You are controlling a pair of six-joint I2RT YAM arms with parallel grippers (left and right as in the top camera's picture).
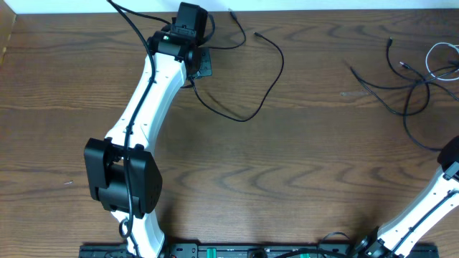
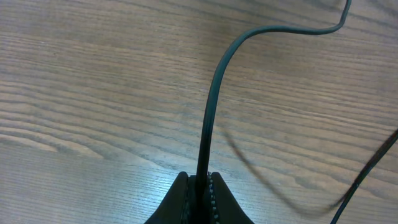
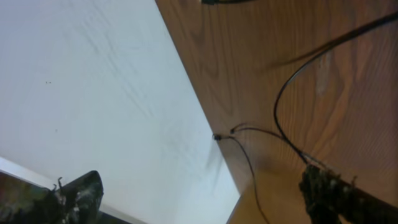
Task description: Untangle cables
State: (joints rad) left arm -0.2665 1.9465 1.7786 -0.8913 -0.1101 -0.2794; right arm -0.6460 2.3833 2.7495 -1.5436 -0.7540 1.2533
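The left arm (image 1: 147, 93) is extending to the far side of the counter (image 1: 287, 179), left of centre. The left fingers (image 2: 178, 202) are clamping shut on a black cable (image 2: 208, 112), which is rising straight out from between their tips. From overhead, this cable is sagging away from the fingers in a wide loop toward the near side. It is then curving back to the far side, with a plug end lying just right of the wrist.

Well apart, at the far right of the counter, a second black cable (image 1: 409, 86) is sprawling in loose crossing strands. A white cable (image 1: 429, 57) is lying looped at the right edge and overlapping it.

The right arm (image 1: 430, 208) is standing at the near right corner. The right fingers (image 3: 78, 196) are spread wide with nothing between them, hanging over the counter's edge. A thin black strand (image 3: 249, 165) with small plug ends is lying there beside a white surface (image 3: 93, 74).
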